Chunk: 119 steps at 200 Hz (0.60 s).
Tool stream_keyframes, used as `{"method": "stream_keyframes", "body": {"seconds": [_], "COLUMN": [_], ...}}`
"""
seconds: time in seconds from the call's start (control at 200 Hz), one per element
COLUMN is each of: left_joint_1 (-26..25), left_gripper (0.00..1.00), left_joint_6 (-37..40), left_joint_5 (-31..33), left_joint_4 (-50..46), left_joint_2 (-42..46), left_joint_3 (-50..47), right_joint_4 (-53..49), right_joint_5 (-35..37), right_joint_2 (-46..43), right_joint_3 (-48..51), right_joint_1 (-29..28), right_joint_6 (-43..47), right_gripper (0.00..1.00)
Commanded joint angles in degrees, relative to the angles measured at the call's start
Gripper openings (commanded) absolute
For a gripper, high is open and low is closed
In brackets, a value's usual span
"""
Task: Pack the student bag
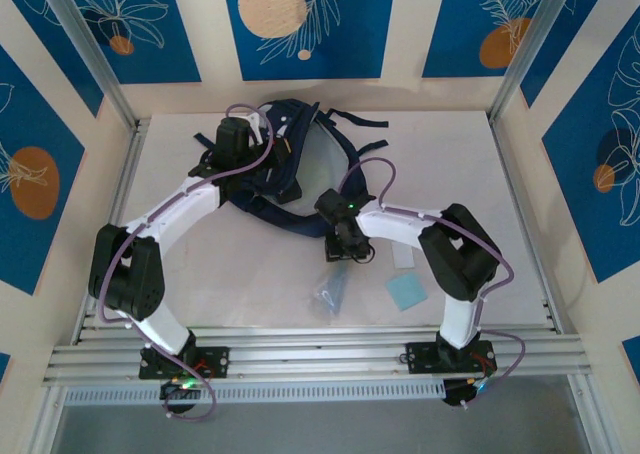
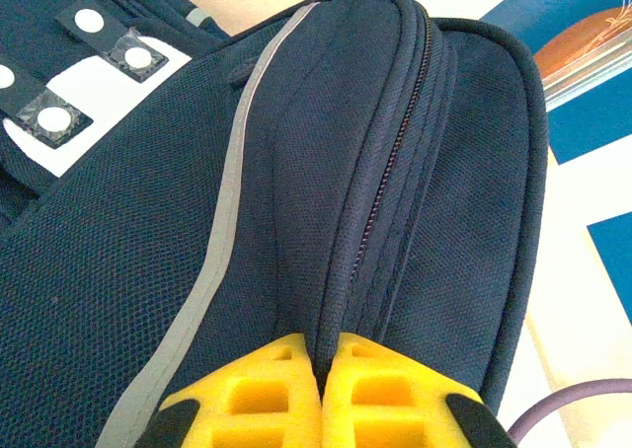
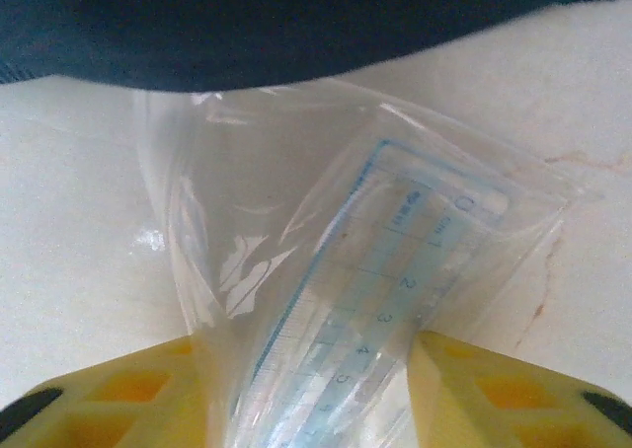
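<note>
The navy student bag (image 1: pixel 295 169) lies at the back of the table, straps spread. In the left wrist view its zipper seam and grey stripe (image 2: pixel 227 221) run up from the jaws. My left gripper (image 2: pixel 329 354) is shut on a fold of bag fabric beside the zipper; from above it sits over the bag (image 1: pixel 240 139). My right gripper (image 3: pixel 306 344) stands just in front of the bag's near edge (image 3: pixel 296 24). Its yellow fingers press both sides of a clear plastic pouch (image 3: pixel 296 261) with a transparent blue ruler (image 3: pixel 395 270) inside. The pouch trails toward the front (image 1: pixel 330 289).
A light blue square pad (image 1: pixel 406 292) lies on the white tabletop right of the pouch, with a small white slip (image 1: pixel 402 259) behind it. Aluminium rails (image 1: pixel 320 354) border the near edge, and patterned walls close in the other sides.
</note>
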State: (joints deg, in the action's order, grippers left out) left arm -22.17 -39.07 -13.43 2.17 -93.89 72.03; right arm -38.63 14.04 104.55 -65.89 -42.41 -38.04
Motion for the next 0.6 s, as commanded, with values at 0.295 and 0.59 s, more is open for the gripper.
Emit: {"method": "stream_keyframes", "body": {"seconds": [0.295,0.59], "left_joint_1": [0.8,0.8], "left_gripper": [0.0,0.0], "left_joint_6": [0.1,-0.2], "left_joint_5": [-0.5,-0.5], "left_joint_4": [4.4,5.1], "left_joint_2": [5.6,6.3], "left_joint_3": [-0.4,-1.5], "right_joint_4": [0.7,1.4], "right_joint_5": [-9.9,-14.5], "right_joint_2": [-8.8,-14.1], "right_joint_3": [4.2,7.9], "right_joint_1": [2.4,5.7], "right_joint_6": [-2.3,-3.1], "right_gripper": [0.27,0.0]}}
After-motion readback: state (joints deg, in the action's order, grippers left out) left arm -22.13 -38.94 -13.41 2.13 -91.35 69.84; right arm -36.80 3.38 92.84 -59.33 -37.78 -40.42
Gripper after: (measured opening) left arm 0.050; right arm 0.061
